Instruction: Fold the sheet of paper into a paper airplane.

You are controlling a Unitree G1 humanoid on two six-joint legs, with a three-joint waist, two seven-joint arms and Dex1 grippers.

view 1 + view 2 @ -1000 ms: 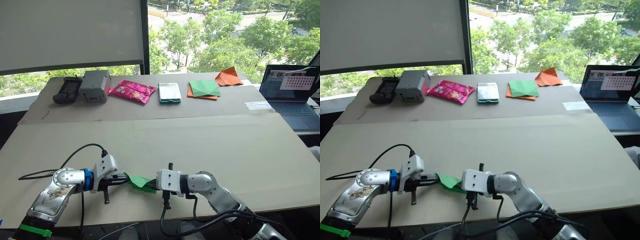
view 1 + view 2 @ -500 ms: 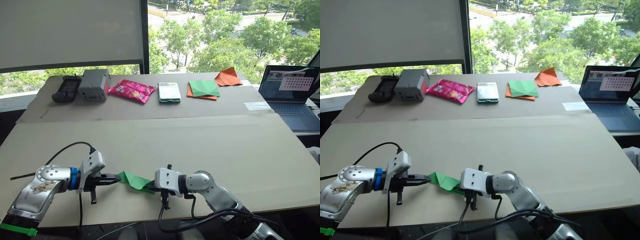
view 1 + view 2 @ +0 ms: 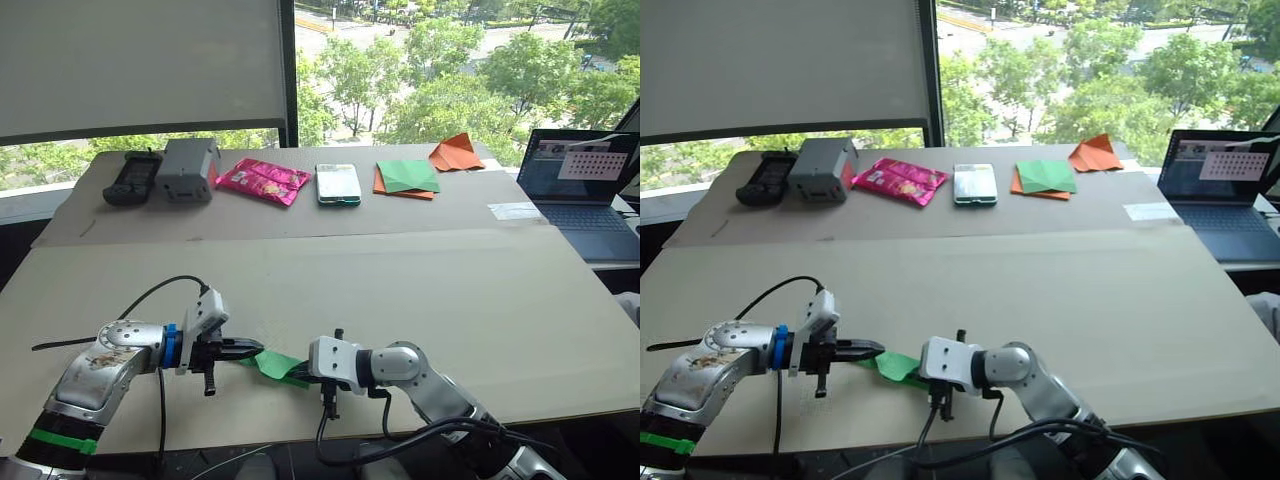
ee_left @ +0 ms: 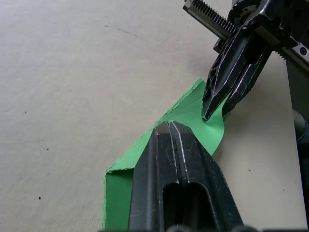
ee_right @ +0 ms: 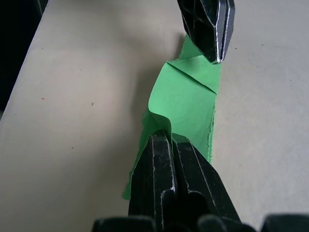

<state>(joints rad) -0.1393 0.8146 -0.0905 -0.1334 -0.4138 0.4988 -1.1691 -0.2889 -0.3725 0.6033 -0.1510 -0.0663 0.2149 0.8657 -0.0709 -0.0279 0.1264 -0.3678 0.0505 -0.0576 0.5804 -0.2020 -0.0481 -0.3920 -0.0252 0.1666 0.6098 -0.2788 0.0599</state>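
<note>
The sheet of paper (image 3: 279, 365), folded and creased, lies near the table's (image 3: 420, 290) front edge between the two hands. The right hand (image 5: 170, 140) is clamped on one buckled end. The left hand (image 4: 168, 126), fingers together, moves its tips above the other end

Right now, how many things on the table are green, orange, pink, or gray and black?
Green: 2, the sheet of paper and the green top of the paper stack
Orange: 2, the folded paper and the stack's orange bottom sheet
Pink: 1, the snack packet
Gray or black: 2, the gray box and the black device
Total: 7
</note>
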